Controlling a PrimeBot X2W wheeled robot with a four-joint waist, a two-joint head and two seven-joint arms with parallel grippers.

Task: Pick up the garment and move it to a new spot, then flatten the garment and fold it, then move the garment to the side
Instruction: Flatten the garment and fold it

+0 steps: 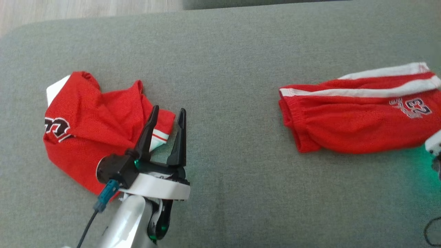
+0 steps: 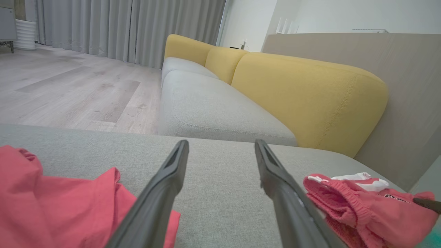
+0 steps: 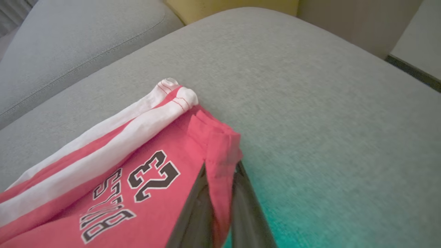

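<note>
The garment, a pair of red shorts (image 1: 351, 120) with white stripes and a "23" print, lies crumpled at the right of the grey cushion (image 1: 227, 62). In the right wrist view my right gripper (image 3: 222, 167) is shut on the red hem of the shorts (image 3: 103, 193), which folds over between its dark fingers (image 3: 248, 210). A second red garment, a jersey (image 1: 93, 134), lies bunched at the left. My left gripper (image 1: 168, 110) stands open over the jersey's right edge with nothing between its fingers. The left wrist view shows its fingers (image 2: 162, 193) with the jersey (image 2: 51, 206) and shorts (image 2: 361, 206) on either side.
A sofa with yellow back cushions (image 2: 275, 89) stands beyond the grey cushion, with wooden floor (image 2: 69, 86) and grey curtains (image 2: 120, 27) to its left. The cushion's far edge (image 1: 103, 17) meets the floor. A dark cable (image 1: 432, 234) loops at the lower right.
</note>
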